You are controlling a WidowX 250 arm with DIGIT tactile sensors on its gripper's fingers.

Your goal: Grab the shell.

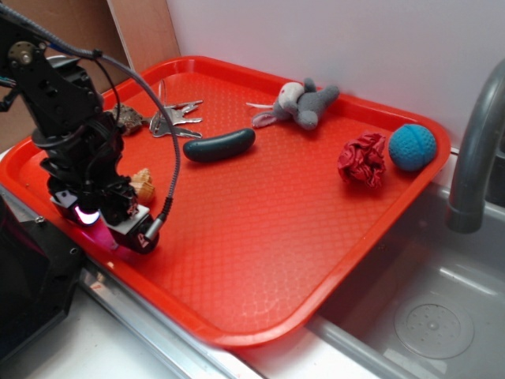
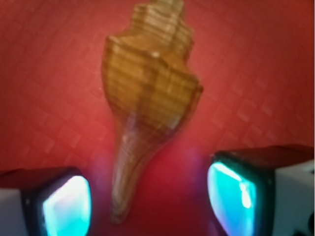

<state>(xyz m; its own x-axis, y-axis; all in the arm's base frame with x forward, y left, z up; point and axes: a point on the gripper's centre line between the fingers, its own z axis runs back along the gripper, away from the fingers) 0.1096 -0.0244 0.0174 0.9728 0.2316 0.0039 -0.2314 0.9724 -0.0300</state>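
Though rigid and light, the tan-orange ribbed spiral shell looks brittle; released claw straddles its tapering tail.

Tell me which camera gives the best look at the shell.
The wrist view. There the shell fills the frame, ribbed head up, thin point running down between the open gripper fingers, though slightly blurred. In the exterior view only a small tan bit of the shell peeks out behind the arm.
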